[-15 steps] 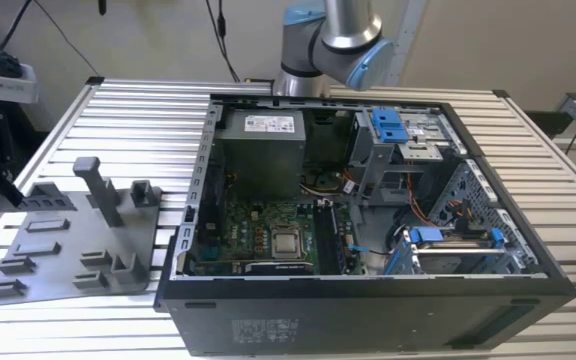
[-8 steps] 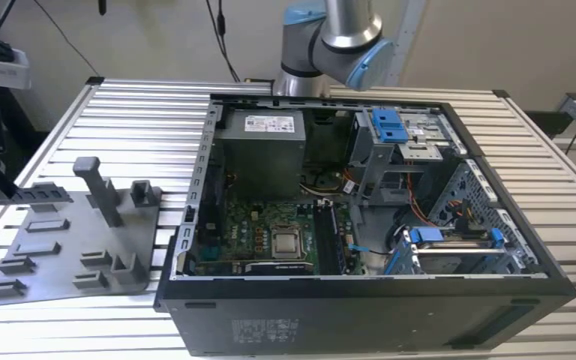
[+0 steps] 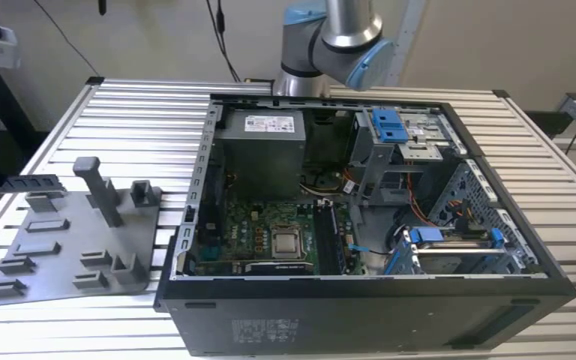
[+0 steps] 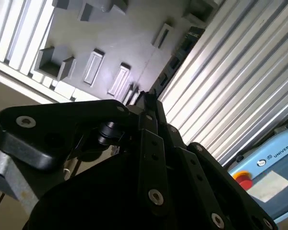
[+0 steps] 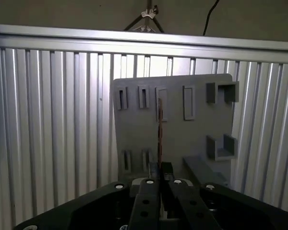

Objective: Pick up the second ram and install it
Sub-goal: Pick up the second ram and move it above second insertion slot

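1. Ribbed aluminium slats make up the bench (image 3: 118, 112), which is backed by a pale wall. An open computer case (image 3: 368, 319) is laid on its side on the bench, toward the exterior view's right.
2. Inside the case, a grey power-supply box (image 3: 261, 154) and a green motherboard (image 3: 258, 240) are exposed.
3. A grey holder tray (image 3: 63, 251) with upright posts is set on the bench just beside the case, on the exterior view's left.
4. A joint of the robot arm (image 3: 333, 34) is seen beyond the far edge of the case.
5. In the first wrist view, the second ram (image 5: 159, 129) is seen edge-on as a thin dark, reddish line. It is clamped between the two black fingers (image 5: 145, 201).
6. The jaws are drawn almost together, with just the thickness of the stick left between them. One end is gripped, and the rest runs straight out past the fingertips.
7. The stick is held over the holder tray (image 5: 192, 139), with its free end lined up with a row of slots. Whether it touches the tray cannot be told.
8. In the second wrist view, the fingers (image 4: 151, 158) are seen converging to a narrow tip over the tray (image 4: 115, 38) and the bench slats.
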{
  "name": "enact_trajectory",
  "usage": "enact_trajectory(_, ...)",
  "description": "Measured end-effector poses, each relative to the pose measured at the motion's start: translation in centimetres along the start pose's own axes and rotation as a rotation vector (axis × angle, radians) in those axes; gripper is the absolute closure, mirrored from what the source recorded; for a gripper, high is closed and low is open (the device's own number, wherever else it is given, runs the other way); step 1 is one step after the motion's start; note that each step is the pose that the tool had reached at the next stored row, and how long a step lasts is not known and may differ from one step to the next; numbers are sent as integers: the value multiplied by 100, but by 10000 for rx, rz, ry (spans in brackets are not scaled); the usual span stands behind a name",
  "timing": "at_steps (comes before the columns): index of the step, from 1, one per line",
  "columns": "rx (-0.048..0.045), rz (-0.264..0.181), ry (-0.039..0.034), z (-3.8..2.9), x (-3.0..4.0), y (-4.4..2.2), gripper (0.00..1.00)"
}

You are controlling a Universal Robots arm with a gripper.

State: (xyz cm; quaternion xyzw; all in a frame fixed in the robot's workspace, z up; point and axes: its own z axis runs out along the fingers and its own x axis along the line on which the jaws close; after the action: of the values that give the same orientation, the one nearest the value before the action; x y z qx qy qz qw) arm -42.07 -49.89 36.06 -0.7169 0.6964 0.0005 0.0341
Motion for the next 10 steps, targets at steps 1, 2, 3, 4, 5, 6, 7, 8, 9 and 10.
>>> enact_trajectory(1, 0, 0, 0, -35, -2, -2, 86)
enact_trajectory(2, 0, 0, 0, -72, -4, -3, 86)
enact_trajectory(3, 1, 0, 0, -106, -5, -5, 86)
enact_trajectory(4, 0, 0, 0, -141, -7, -7, 86)
enact_trajectory(5, -1, 0, 1, -170, -9, -8, 86)
enact_trajectory(6, -1, 0, 1, -198, -10, -9, 86)
enact_trajectory(7, 0, 0, 0, -226, -11, -10, 86)
enact_trajectory(8, 0, -1, 0, -260, -13, -12, 86)
enact_trajectory(9, 1, 0, -1, -293, -15, -12, 86)
enact_trajectory(10, -1, 0, -1, -320, -16, -14, 86)
